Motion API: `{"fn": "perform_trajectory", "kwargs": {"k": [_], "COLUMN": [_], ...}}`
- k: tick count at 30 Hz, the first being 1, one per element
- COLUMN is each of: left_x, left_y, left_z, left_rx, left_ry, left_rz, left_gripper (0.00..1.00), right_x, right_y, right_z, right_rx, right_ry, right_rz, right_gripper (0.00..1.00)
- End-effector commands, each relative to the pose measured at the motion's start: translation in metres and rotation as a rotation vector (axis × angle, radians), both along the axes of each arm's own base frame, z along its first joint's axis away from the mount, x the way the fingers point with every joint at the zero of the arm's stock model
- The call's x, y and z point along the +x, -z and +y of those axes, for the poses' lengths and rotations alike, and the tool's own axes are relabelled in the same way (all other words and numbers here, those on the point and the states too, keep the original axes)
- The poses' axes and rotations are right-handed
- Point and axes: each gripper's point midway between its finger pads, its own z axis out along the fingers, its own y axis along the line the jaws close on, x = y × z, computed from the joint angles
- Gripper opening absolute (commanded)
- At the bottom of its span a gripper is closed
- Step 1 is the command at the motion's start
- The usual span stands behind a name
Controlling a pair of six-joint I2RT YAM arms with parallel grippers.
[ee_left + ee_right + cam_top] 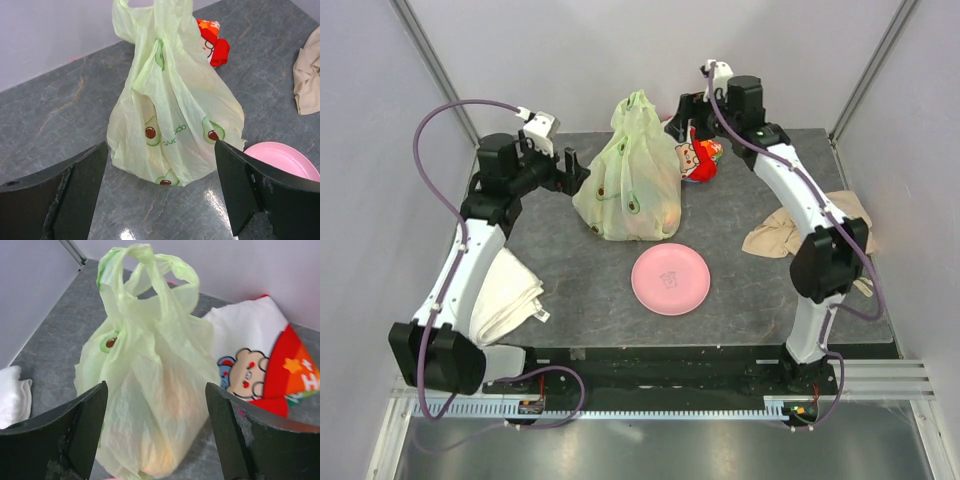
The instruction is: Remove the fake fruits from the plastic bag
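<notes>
The pale-green plastic bag (630, 175) stands upright at the back middle of the table, its handle loops (145, 265) pointing up. It carries avocado prints. The fake fruits show only as a blurred orange-yellow glow (165, 455) through the bag's lower part; none lies outside it. My left gripper (578, 172) is open just left of the bag, and the bag (170, 115) sits a little beyond its fingertips (95, 170). My right gripper (686, 112) is open at the bag's back right. In its wrist view the bag (150, 390) fills the space ahead of the fingers (220, 420).
A pink round plate (670, 278) lies in front of the bag. A white-and-red cartoon pouch (698, 160) sits right behind the bag. A beige cloth (785, 235) lies at the right by the right arm, and a white cloth (510, 295) at the left front. Walls enclose the table.
</notes>
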Motion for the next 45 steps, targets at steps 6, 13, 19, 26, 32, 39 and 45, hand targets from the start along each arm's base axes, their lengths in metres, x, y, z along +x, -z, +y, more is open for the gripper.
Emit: {"fn": "perform_trajectory", "kwargs": {"k": [6,13,19,26,32,39,45], "left_x": [0.017,0.015,0.024,0.061,0.093,0.123,0.158], "left_y": [0.011,0.017,0.020,-0.003,-0.014,0.008,-0.006], "left_z": [-0.005,-0.003,-0.003,-0.012,-0.040,-0.098,-0.126], "left_rx": [-0.060,-0.056,-0.051,-0.122,-0.203,-0.179,-0.107], "left_ry": [-0.024,-0.034,-0.043,-0.064,-0.021,0.107,0.047], "left_rz": [0.034,0.028,0.020,0.071,0.101,0.112,-0.020], "left_gripper": [0.93,0.93,0.93,0.93,0.95,0.99,0.99], "right_x": [0.036,0.076,0.078,0.023,-0.065,-0.121,-0.133], "right_y": [-0.038,-0.008,-0.006,-0.038,-0.022,0.038,0.064], "right_z": [0.087,0.103,0.121,0.074,0.023,-0.003,-0.016], "right_rx": [0.106,0.110,0.104,0.029,-0.092,-0.147,-0.217], "right_ry": [-0.027,0.031,-0.005,-0.060,-0.122,-0.128,-0.128], "right_rz": [-0.150,-0.173,-0.213,-0.184,-0.179,-0.042,-0.030], "right_gripper": [0.88,0.78,0.28,0.00,0.00,0.00,0.00]}}
